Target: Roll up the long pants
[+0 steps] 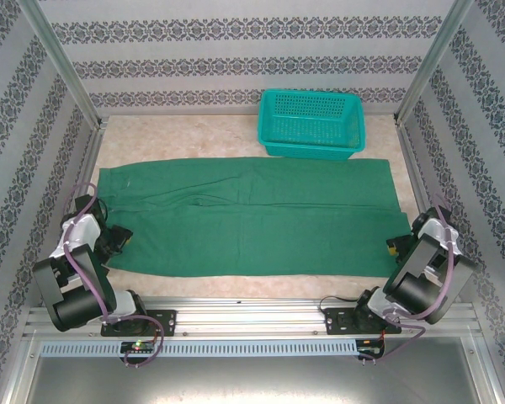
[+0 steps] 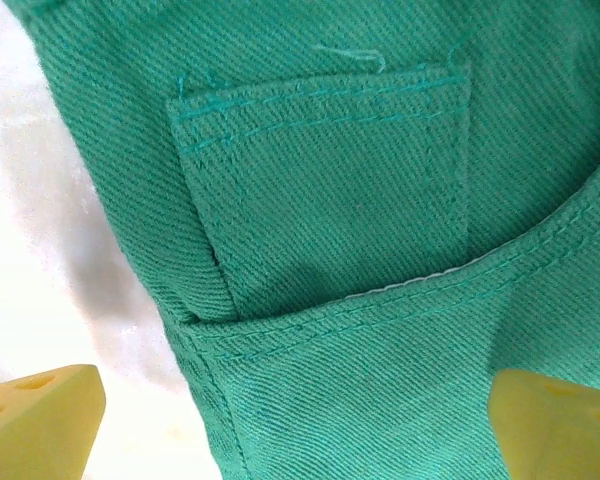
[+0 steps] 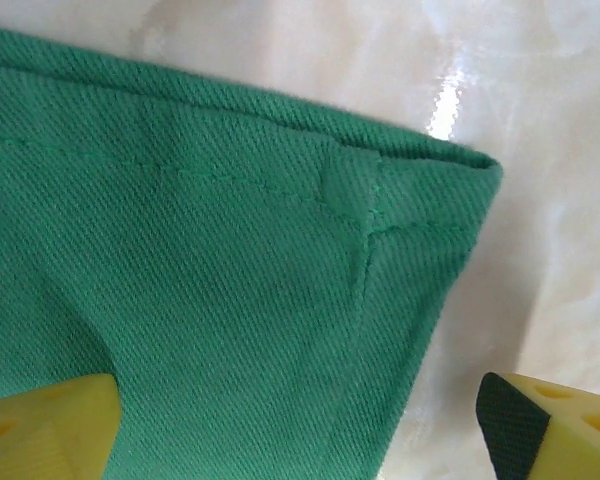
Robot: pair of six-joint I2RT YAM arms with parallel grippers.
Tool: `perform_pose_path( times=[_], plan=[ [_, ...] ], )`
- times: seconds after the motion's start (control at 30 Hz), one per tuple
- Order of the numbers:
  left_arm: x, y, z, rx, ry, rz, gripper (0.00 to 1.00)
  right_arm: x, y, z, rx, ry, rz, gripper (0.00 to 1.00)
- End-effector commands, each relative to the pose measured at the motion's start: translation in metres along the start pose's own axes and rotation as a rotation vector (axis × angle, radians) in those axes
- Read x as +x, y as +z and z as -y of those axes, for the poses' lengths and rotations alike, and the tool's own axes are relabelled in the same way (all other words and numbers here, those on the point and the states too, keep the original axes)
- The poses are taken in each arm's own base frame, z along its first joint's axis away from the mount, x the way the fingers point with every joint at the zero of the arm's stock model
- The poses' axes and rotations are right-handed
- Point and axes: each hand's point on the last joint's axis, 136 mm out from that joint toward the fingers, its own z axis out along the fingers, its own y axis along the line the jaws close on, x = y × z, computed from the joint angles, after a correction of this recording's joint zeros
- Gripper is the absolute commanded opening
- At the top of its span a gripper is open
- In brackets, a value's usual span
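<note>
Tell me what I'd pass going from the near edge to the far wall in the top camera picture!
Metal rail with the arm bases bolted to it → long pants spread out flat → teal basket → patterned back wall.

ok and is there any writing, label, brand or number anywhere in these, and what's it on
none to read: no words, numbers, tags or logos show on the long pants, on their stitched pocket or on the hem corner. the teal basket is plain mesh. the wallpaper carries only ornamental bands, no letters.
</note>
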Motion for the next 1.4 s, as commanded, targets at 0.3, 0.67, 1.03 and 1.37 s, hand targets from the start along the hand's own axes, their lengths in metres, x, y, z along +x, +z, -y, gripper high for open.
perform_pose_path(
  times=[0.3,0.67,1.03,1.37],
  plan=[
    [0.006,0.000,-0.019,-0.032,0.025,0.038,0.95,-0.006,0.006,0.001,0.057,-0.068,-0.010,0.69],
    [-0.008,-0.010,-0.014,-0.016,0.007,0.107,0.00,-0.003,0.007,0.007,0.056,-0.059,0.007,0.00],
    [-0.020,-0.053,-0.014,0.033,-0.006,0.215,0.00,-0.017,-0.045,-0.021,-0.116,-0.011,0.148,0.00],
    [0.000,-0.047,-0.034,-0.007,-0.087,0.193,0.67,0.004,-0.021,-0.014,-0.132,-0.044,0.099,0.00]
  ],
)
